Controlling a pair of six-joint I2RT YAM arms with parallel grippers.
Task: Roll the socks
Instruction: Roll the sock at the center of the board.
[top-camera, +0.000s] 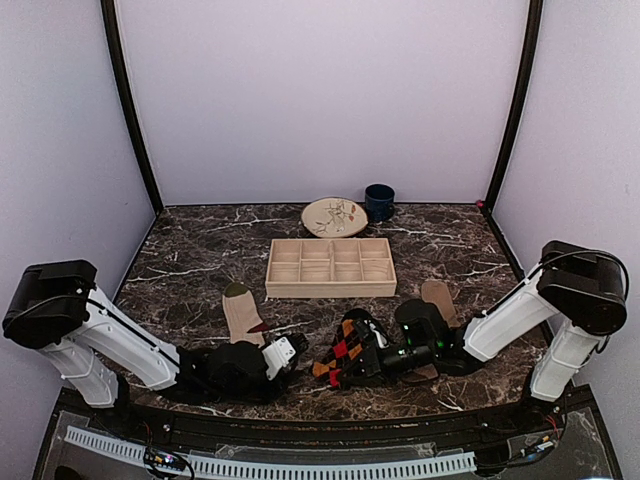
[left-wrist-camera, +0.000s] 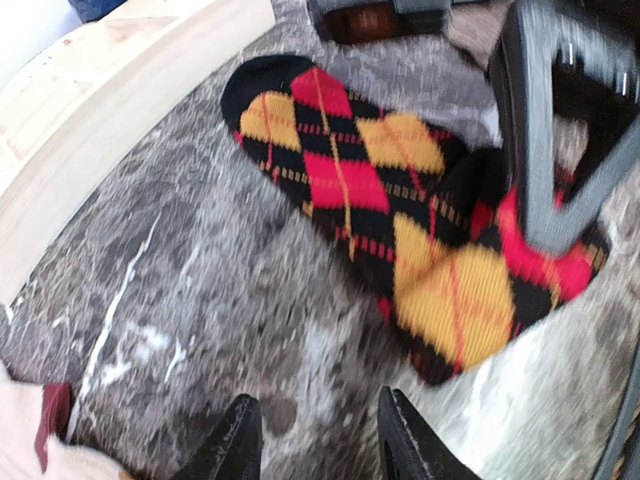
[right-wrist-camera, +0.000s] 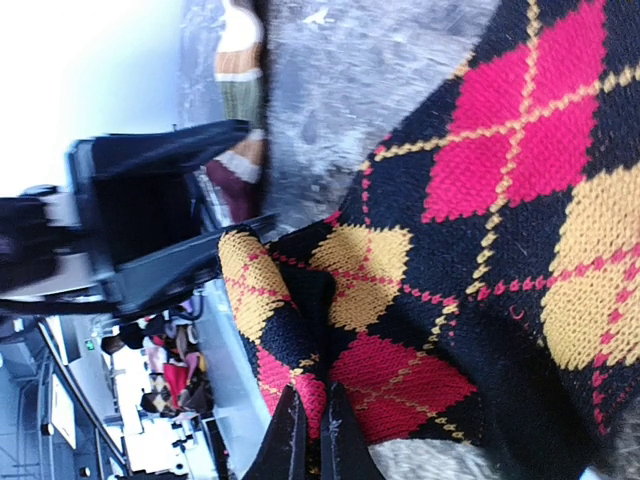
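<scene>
1. My left end effector (left-wrist-camera: 318, 405), fingers apart and empty, sits just left of the argyle sock (left-wrist-camera: 380, 190).
2. My right end effector (right-wrist-camera: 312, 405) is clamped on that sock's folded edge, near-centre on the surface (top-camera: 200, 260).
3. Farther: striped sock (top-camera: 243, 315) left, tan sock (top-camera: 438, 297) right.

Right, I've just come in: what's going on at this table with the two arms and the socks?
The right gripper is shut on an edge of the black argyle sock, which is folded over at that end on the marble table. The left gripper is open just short of that sock, holding nothing. The striped sock and the tan sock lie flat, not rolled, near the wooden tray.
</scene>
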